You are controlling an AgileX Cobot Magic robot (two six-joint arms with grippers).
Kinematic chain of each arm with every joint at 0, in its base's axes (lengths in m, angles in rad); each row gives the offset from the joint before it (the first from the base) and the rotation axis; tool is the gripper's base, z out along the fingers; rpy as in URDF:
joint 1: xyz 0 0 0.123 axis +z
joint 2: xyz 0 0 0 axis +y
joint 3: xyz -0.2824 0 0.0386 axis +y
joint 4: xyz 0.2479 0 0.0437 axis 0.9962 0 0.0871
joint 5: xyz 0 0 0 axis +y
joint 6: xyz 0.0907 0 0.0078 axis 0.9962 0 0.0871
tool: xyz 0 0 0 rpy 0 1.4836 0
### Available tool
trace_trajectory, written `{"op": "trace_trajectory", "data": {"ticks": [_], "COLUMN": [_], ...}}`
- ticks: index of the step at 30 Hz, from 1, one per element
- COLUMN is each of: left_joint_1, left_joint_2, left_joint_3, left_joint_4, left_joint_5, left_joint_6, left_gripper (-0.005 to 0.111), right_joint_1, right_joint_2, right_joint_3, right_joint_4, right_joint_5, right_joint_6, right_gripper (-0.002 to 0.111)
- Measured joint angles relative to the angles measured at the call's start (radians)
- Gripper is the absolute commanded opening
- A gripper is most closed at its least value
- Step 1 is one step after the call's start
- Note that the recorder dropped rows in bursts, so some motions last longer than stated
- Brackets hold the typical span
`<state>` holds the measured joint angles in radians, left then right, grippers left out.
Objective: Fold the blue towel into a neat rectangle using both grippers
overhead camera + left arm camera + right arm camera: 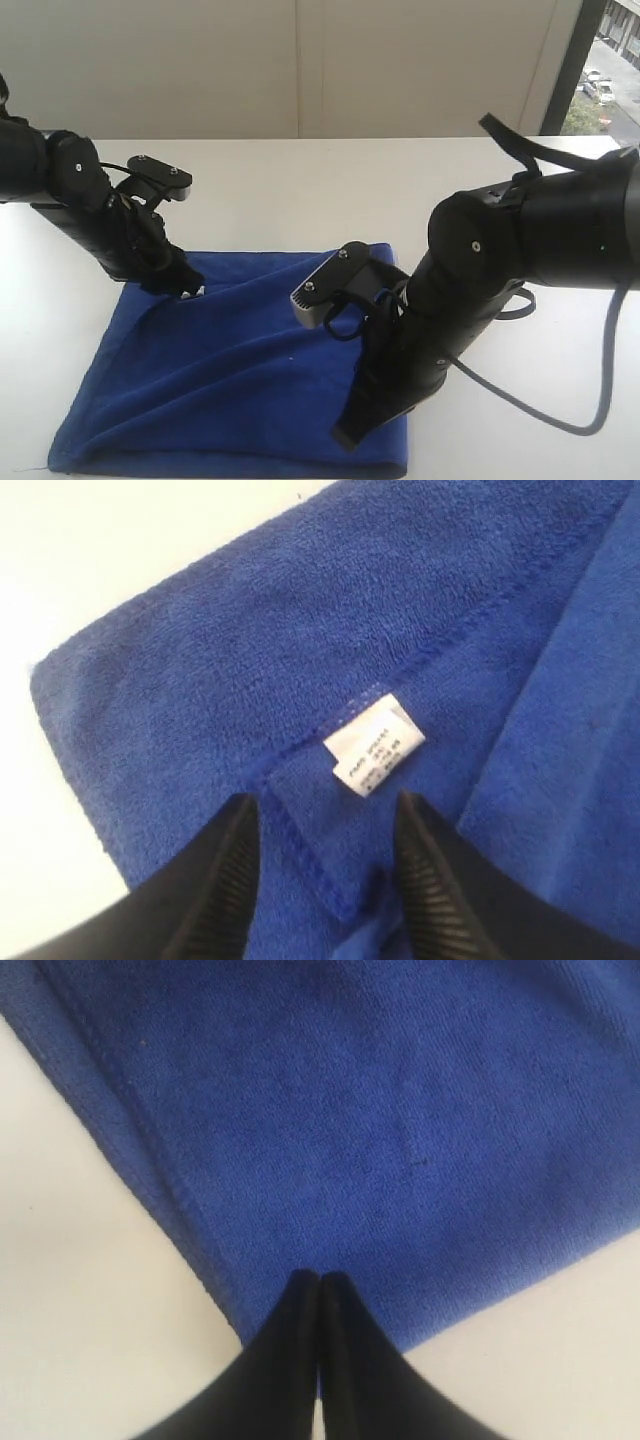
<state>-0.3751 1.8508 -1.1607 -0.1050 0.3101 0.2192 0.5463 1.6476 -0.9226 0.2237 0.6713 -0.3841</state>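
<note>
Jaws of the left gripper (185,285) stand released, above the blue towel (230,380) near its far-left corner beside the white tag (372,745); right gripper (348,435) clenched, tips together at the towel's near-right corner; towel lies folded on the white table (300,190).

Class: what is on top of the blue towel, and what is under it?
On top: a white tag. Under the blue towel: white table, its covered part hidden.
</note>
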Motion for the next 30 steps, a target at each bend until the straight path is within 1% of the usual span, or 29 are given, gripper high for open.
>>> {"op": "trace_trajectory", "data": {"ticks": [6, 11, 13, 16, 18, 24, 30], "left_joint_1": [0.002, 0.002, 0.002, 0.002, 0.002, 0.002, 0.002], "left_joint_2": [0.073, 0.1, 0.104, 0.104, 0.104, 0.104, 0.104], "left_joint_3": [-0.073, -0.092, -0.092, -0.092, -0.093, -0.093, -0.093], "left_joint_4": [0.011, 0.017, 0.022, 0.024, 0.024, 0.026, 0.026], "left_joint_5": [0.031, 0.054, 0.058, 0.064, 0.064, 0.064, 0.064], "left_joint_6": [-0.006, -0.008, -0.008, -0.008, -0.008, -0.012, -0.015], "left_gripper": [0.048, 0.048, 0.044, 0.031, 0.026, 0.026, 0.026], "right_joint_1": [0.0, 0.0, 0.0, 0.0, 0.0, 0.0, 0.0], "right_joint_2": [0.01, 0.01, 0.01, 0.01, 0.01, 0.012, 0.012], "right_joint_3": [0.0, 0.001, 0.008, 0.038, 0.066, 0.124, 0.14], "right_joint_4": [0.001, 0.004, 0.005, 0.007, 0.014, 0.027, 0.032], "right_joint_5": [0.0, 0.0, -0.006, -0.033, -0.053, -0.1, -0.123], "right_joint_6": [0.0, 0.0, 0.0, 0.0, 0.0, 0.0, 0.0], "right_gripper": [0.0, 0.0, 0.0, 0.0, 0.0, 0.0, 0.0]}}
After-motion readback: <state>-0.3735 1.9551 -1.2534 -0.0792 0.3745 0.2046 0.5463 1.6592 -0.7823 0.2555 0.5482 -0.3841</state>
